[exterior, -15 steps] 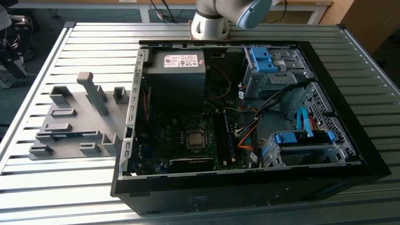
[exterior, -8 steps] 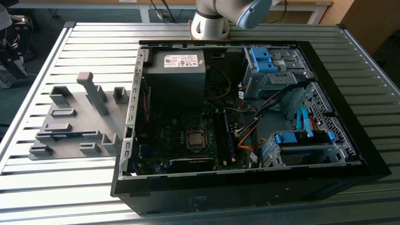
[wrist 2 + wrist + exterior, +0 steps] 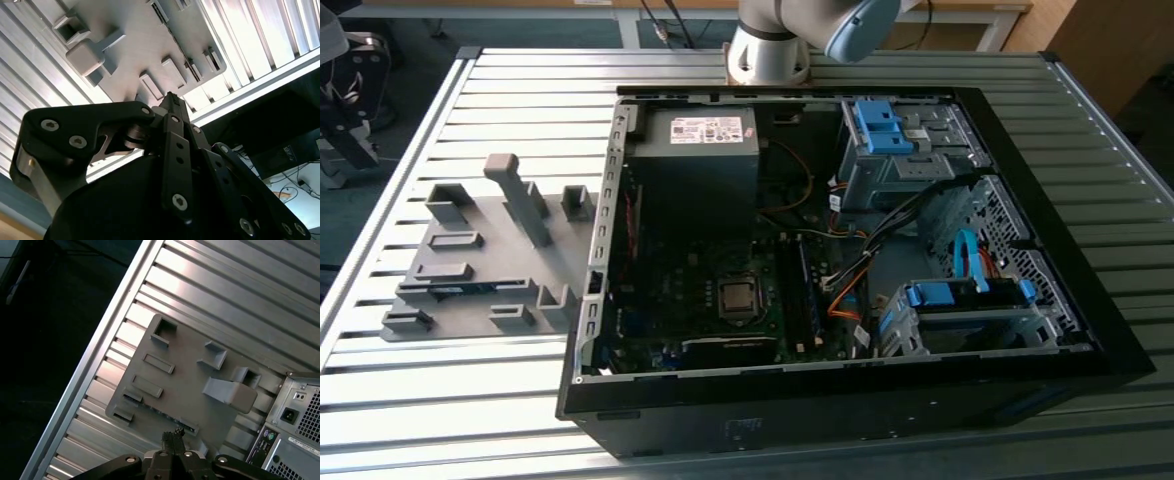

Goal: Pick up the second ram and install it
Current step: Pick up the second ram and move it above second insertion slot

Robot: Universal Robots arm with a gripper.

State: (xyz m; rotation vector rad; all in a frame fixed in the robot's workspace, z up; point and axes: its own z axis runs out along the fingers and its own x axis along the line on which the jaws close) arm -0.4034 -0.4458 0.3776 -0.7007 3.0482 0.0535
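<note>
Hovering above grey holder tray (image 3: 186,392), jaws closed

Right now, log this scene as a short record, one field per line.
table: slatted metal
case: open, lying on its side on the table
tray: grey, on the table at the exterior view's left of the case
ram: dark strip seated in the tray, likely the stick, not yet picked up
gripper: above the tray in both wrist views, apart from it, jaws shut on nothing
</note>
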